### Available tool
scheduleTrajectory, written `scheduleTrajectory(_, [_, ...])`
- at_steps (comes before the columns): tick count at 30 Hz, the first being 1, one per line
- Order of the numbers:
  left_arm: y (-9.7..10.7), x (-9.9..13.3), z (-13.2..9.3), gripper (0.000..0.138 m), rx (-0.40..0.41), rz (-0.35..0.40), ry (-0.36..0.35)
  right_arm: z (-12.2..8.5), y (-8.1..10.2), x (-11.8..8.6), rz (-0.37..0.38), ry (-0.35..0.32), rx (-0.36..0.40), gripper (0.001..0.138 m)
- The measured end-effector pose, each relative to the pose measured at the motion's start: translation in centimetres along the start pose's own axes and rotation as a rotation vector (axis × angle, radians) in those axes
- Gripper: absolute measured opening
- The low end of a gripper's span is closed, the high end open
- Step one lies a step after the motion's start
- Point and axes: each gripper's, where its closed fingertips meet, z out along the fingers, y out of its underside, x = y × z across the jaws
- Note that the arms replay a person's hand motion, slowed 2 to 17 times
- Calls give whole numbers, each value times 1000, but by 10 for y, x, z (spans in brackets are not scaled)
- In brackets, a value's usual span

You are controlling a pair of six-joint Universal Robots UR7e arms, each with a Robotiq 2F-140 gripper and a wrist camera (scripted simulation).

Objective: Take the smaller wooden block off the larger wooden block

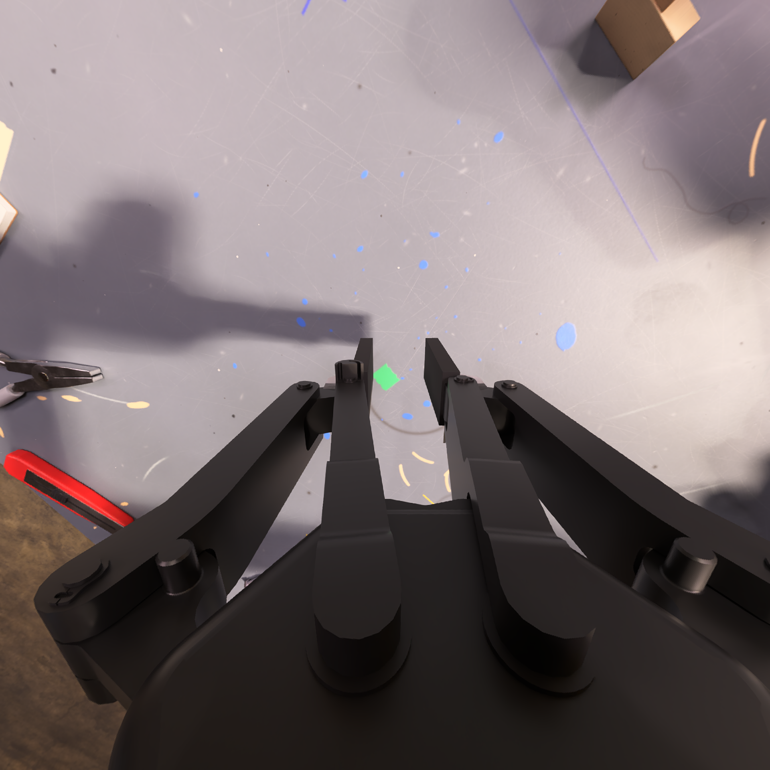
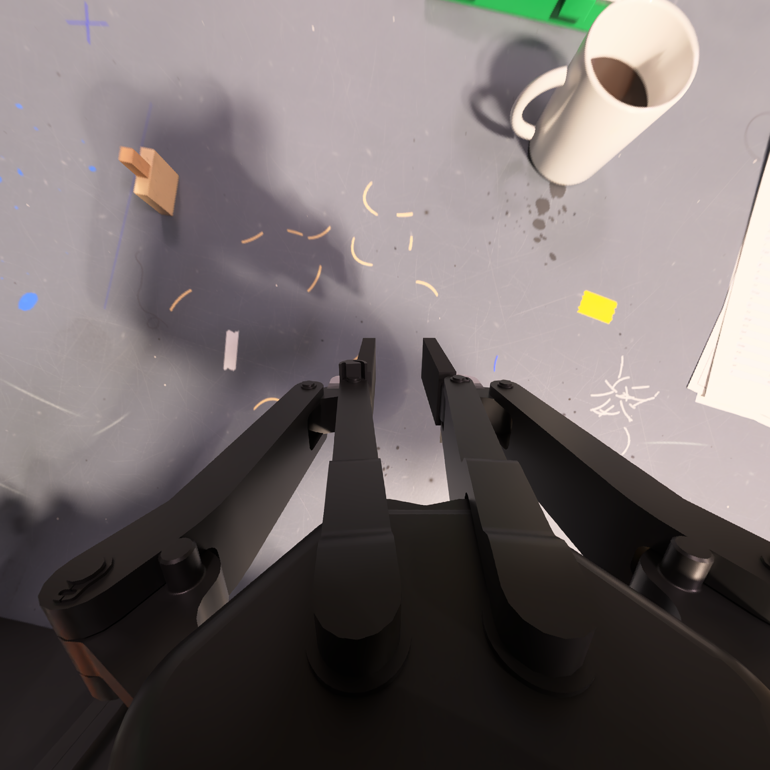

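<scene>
Smaller wooden block (image 1: 679, 18) rests on top of the larger wooden block (image 1: 633, 37) at the top right corner of the left wrist view, both partly cut by the frame edge and well apart from the left gripper (image 1: 398, 354). That gripper hangs above the grey table (image 1: 250, 146) with its fingers apart and nothing between them; a small green square mark (image 1: 386, 376) lies on the surface in the gap. At the left edge lie a pair of pliers (image 1: 50, 375) and, nearer the camera, a red utility knife (image 1: 71, 491) beside the table's edge. In the right wrist view, the smaller wooden block (image 2: 131, 160) sits on the larger wooden block (image 2: 160, 183) at the upper left, the pair standing on the table (image 2: 479, 291) well apart from the right gripper (image 2: 398, 354). This gripper also has its fingers spread, with only bare surface between them. A white mug (image 2: 604, 96) stands at the upper right, its handle toward the left (a dark brown liquid is visible inside, low in the mug). Dark splatter marks (image 2: 541, 221) spot the table just below the mug. A green object (image 2: 521, 12) lies behind the mug at the top edge. A yellow tape piece (image 2: 597, 307) and a white tape strip (image 2: 230, 350) lie flat on the table. A stack of white paper sheets (image 2: 741, 333) occupies the right edge.
</scene>
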Motion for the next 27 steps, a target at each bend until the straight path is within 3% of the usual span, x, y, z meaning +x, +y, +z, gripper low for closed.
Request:
scheduleTrajectory(9, [-2,-3,-15,30,69,3,-18,-32,-29,-26,-58,-46,248,30])
scheduleTrajectory(21, [-4,-8,-38,30,158,18,-73,-74,-66,-101,-241,-252,639,30])
scheduleTrajectory(27, [-7,-8,-51,29,218,22,-97,-87,-81,-131,-278,-332,792,36])
